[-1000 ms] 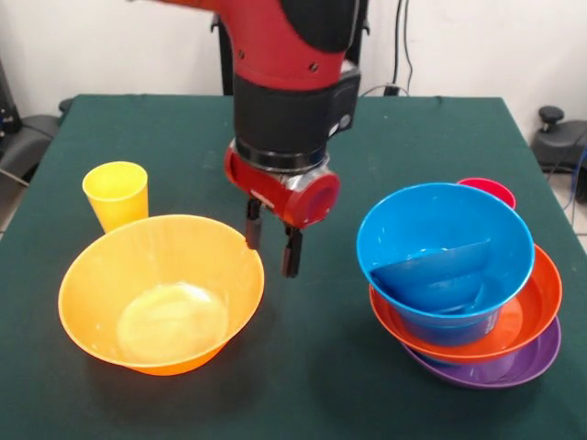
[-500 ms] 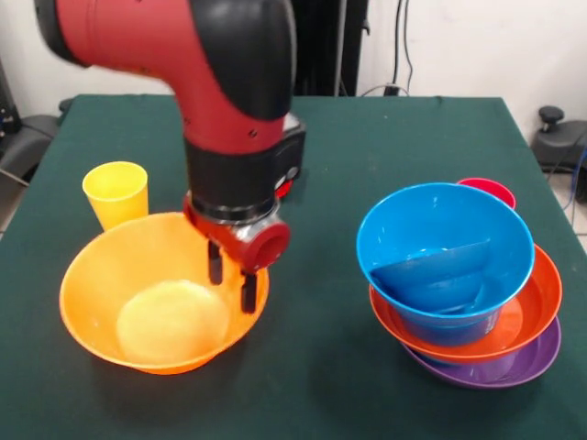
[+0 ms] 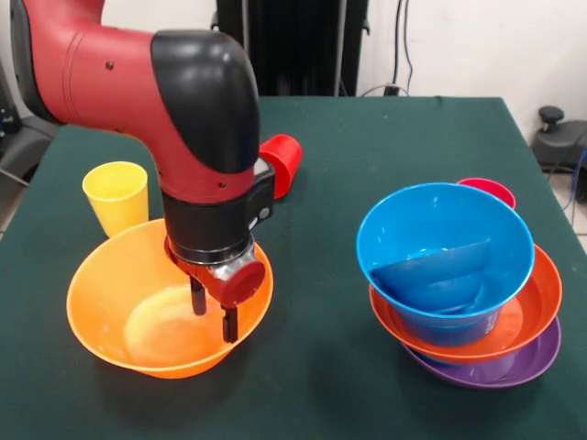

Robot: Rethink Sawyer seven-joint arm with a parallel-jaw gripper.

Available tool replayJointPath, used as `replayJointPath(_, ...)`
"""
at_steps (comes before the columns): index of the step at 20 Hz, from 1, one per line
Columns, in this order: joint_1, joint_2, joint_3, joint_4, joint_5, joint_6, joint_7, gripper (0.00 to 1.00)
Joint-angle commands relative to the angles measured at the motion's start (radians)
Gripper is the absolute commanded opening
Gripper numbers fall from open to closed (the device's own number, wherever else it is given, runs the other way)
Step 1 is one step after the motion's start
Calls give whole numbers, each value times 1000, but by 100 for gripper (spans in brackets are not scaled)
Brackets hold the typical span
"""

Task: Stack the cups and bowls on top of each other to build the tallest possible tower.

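My gripper (image 3: 214, 312) is open, fingers apart, reaching down inside the huge orange bowl (image 3: 110, 293) at the front left, near its right wall. The tower stands at the right: a purple bowl (image 3: 527, 364) lowest, a red-orange bowl (image 3: 537, 298) on it, a large blue bowl (image 3: 431, 229) on top with a smaller blue bowl (image 3: 431, 280) tilted inside. A yellow cup (image 3: 115, 194) stands upright behind the orange bowl. A red cup (image 3: 281, 163) lies on its side behind my arm. A pinkish-red cup (image 3: 490, 190) peeks out behind the tower.
The green table (image 3: 367, 137) ends at a far edge by the white wall and at a right edge past the tower. My thick red and black arm (image 3: 174, 110) covers much of the left half.
My arm swung from the table's middle leftward and down into the orange bowl. The bowl shifted slightly to the right. The red cup, hidden before, now shows behind the arm.
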Motion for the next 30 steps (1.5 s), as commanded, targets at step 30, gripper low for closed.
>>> replayJointPath(30, 28, -82, 128, -48, -102, 72, -166, 100)
